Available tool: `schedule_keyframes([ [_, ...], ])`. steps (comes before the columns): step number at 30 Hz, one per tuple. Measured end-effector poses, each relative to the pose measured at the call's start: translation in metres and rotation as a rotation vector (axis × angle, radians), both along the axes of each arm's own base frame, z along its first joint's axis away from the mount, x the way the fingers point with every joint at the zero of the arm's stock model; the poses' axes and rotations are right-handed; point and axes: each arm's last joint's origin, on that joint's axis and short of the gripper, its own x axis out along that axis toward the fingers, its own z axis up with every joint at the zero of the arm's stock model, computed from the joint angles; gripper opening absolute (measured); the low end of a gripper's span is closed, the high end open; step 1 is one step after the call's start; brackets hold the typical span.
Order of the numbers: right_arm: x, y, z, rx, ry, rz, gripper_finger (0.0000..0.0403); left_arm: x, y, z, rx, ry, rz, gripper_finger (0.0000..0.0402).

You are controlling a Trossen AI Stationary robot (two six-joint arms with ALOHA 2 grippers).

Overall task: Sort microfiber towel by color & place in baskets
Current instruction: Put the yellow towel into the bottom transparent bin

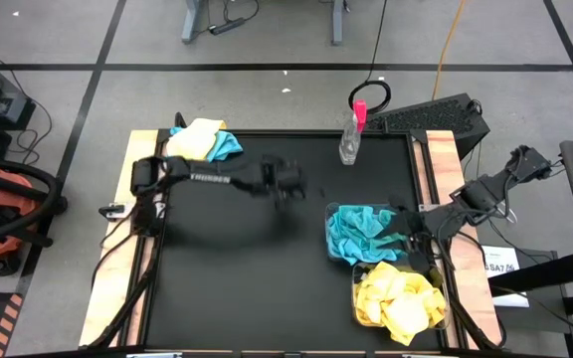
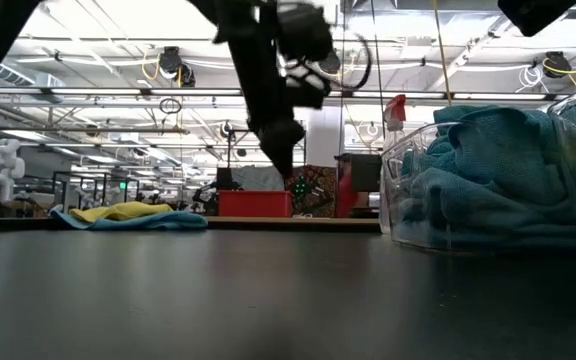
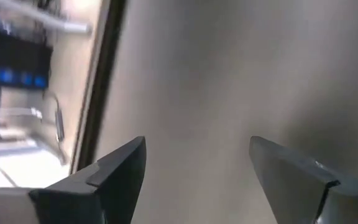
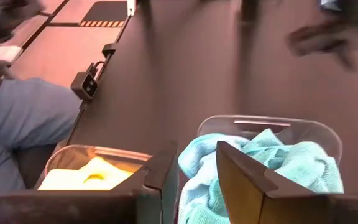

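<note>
The left gripper (image 1: pixel 291 189) hangs with fingers spread wide and empty over the bare middle of the black table (image 1: pixel 227 288), well apart from the yellow and teal towels (image 1: pixel 203 140) at the far left corner. The right gripper (image 1: pixel 406 239), fingers narrowly parted and empty, sits beside the basket of teal towels (image 1: pixel 361 234); the yellow-filled basket (image 1: pixel 398 300) lies nearer the front.

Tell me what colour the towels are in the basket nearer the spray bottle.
Teal; the towels fill that clear basket, best seen in the high view.
</note>
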Motion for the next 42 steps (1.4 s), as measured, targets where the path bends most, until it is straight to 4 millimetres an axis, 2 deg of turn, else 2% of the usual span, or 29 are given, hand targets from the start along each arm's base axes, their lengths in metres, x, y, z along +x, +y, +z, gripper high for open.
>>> schedule_keyframes([
  [6, -0.004, 0.004, -0.003, 0.014, 0.036, 0.016, 0.01, -0.019, 0.078, 0.003, -0.053, -0.01, 0.158, 0.0292],
  [12, -0.009, 0.008, -0.005, 0.036, 0.074, 0.022, 0.01, -0.054, 0.147, 0.002, -0.084, 0.002, 0.366, 0.0292],
  [19, -0.011, 0.015, -0.01, 0.021, 0.125, 0.022, 0.01, -0.106, 0.204, -0.002, -0.159, 0.074, 0.558, 0.0292],
  [22, -0.01, 0.019, -0.013, 0.015, 0.141, 0.034, 0.01, -0.133, 0.223, -0.005, -0.267, 0.093, 0.643, 0.0292],
  [28, -0.007, 0.027, -0.018, 0.003, 0.173, 0.047, 0.01, -0.178, 0.25, -0.006, -0.327, 0.118, 0.827, 0.0292],
  [32, -0.005, 0.032, -0.021, -0.005, 0.189, 0.056, 0.01, -0.197, 0.261, -0.006, -0.351, 0.105, 0.904, 0.0292],
  [37, -0.004, 0.036, -0.023, -0.005, 0.208, 0.055, 0.01, -0.21, 0.264, -0.01, -0.393, 0.109, 0.959, 0.0292],
  [42, -0.003, 0.041, -0.026, -0.009, 0.226, 0.059, 0.01, -0.225, 0.253, -0.04, -0.492, 0.174, 0.985, 0.0292],
])
